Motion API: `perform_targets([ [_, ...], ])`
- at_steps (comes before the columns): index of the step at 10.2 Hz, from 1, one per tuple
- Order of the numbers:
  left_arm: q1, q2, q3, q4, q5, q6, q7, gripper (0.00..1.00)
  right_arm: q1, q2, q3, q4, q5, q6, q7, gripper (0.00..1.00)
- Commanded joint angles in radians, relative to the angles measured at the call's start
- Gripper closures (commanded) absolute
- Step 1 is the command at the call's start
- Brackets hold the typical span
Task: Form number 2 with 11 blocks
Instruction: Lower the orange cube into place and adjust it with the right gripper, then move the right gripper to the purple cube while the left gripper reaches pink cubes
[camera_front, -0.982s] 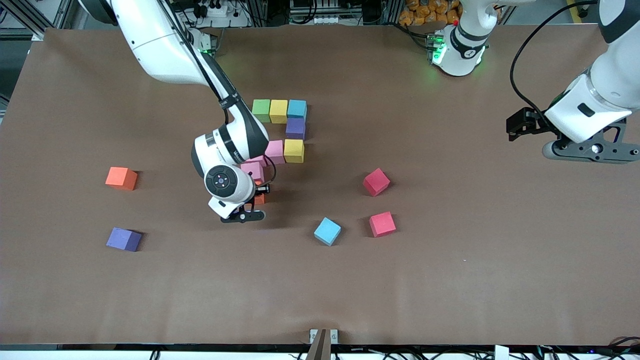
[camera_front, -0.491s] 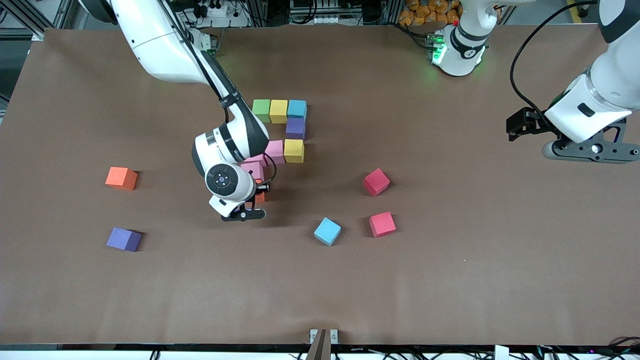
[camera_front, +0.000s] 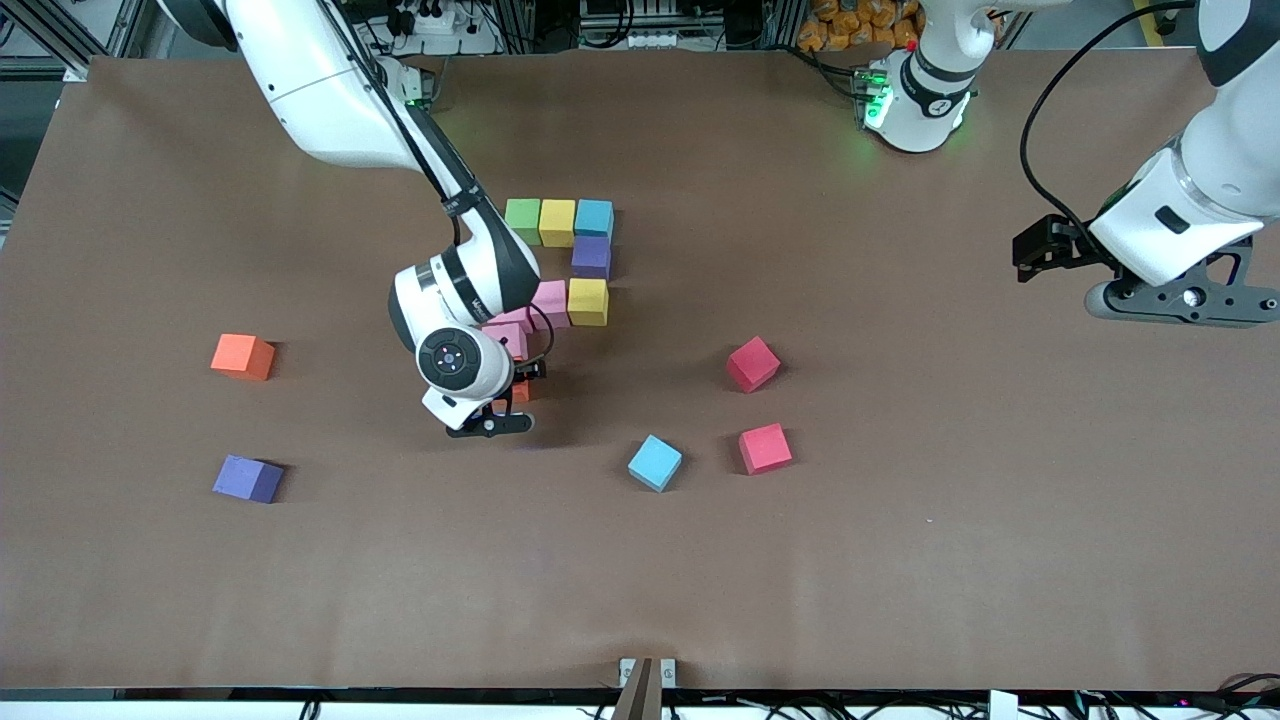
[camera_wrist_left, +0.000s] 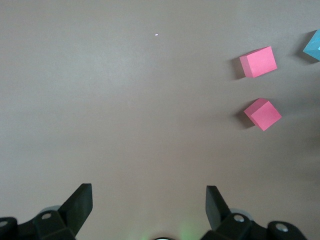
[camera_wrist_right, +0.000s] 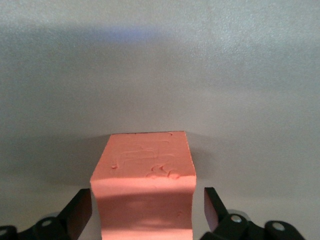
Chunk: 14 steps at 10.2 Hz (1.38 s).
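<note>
In the lower middle of the frame lies a loose light blue foam cube (camera_front: 655, 462). To its left and a little farther back, the right gripper (camera_wrist_right: 147, 210) stands released around the orange foam cube (camera_wrist_right: 142, 170), which rests under the unfinished number 2 (camera_front: 591, 256) at the centre. The left gripper (camera_wrist_left: 149, 200) waits, spread wide, over the brown table (camera_front: 900, 550).

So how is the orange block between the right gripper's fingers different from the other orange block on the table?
The orange block at the right gripper sits between its open fingers, next to a pink block of the unfinished digit; the loose orange block lies alone, toward the right arm's end of the table. The first is mostly hidden under the wrist in the front view; the second shows fully. Both rest on the table, alike in colour.
</note>
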Motion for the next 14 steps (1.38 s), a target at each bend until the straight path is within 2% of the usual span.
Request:
perform_targets([
  [1,0.002,-0.014,0.004,-0.006,-0.015,-0.012,0.017,0.0,-0.002,-0.029,0.003,-0.017,-0.016,0.008,0.025,0.0],
  [8,0.002,-0.014,0.004,-0.006,-0.015,-0.012,0.017,0.0,-0.075,-0.144,0.0,-0.01,-0.011,0.004,0.027,0.0],
  [10,0.002,-0.014,0.004,-0.006,-0.014,-0.012,0.019,0.0,-0.159,-0.171,-0.006,-0.009,-0.021,-0.001,0.013,0.0],
  [12,-0.004,-0.01,0.0,-0.008,-0.007,-0.012,0.017,0.0,-0.306,-0.163,-0.007,0.023,-0.062,0.007,0.01,0.0],
  [14,0.001,-0.002,0.0,-0.023,-0.068,-0.012,0.016,0.0,-0.379,-0.134,-0.041,0.072,-0.065,0.023,0.019,0.0],
])
